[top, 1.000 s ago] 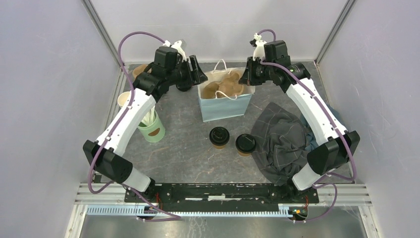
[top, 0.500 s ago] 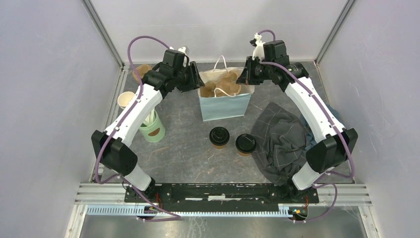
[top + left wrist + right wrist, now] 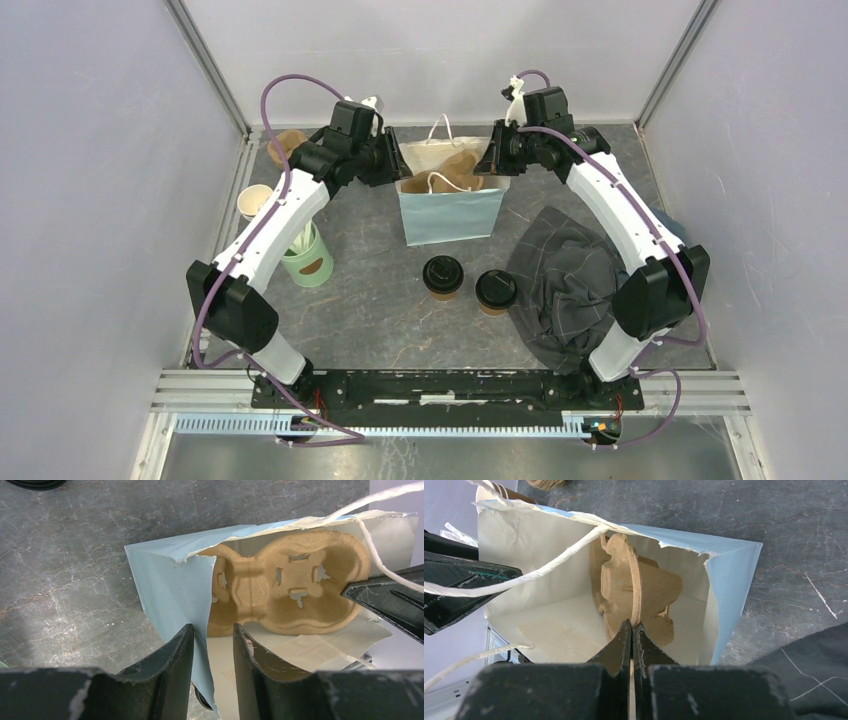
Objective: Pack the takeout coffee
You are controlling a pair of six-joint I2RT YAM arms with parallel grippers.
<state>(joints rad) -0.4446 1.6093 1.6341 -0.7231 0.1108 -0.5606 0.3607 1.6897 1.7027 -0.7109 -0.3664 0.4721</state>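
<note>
Two brown paper cups with black sip lids [image 3: 442, 276] [image 3: 495, 290] stand side by side in front of a light blue paper bag [image 3: 450, 205]. A brown pulp cup carrier [image 3: 445, 172] sits in the bag. My left gripper [image 3: 397, 165] is at the bag's left rim. In the left wrist view it [image 3: 212, 630] is open, straddling the bag's wall [image 3: 165, 580], with the carrier [image 3: 280, 587] beyond. My right gripper [image 3: 492, 160] is at the bag's right rim. In the right wrist view it [image 3: 632, 625] is shut on the carrier's edge [image 3: 644, 587] inside the bag [image 3: 729, 580].
A green cup of white sticks [image 3: 307, 258] stands left of the bag. A crumpled dark cloth [image 3: 570, 280] lies right of the cups. A pale paper cup [image 3: 252, 203] and brown paper items [image 3: 288, 142] sit at the far left. Black lids [image 3: 35, 484] lie near the bag.
My left gripper has moved down at the bag's left rim and now straddles its wall. The right gripper has kept hold of the carrier and shifted slightly; the bag has squared up.
</note>
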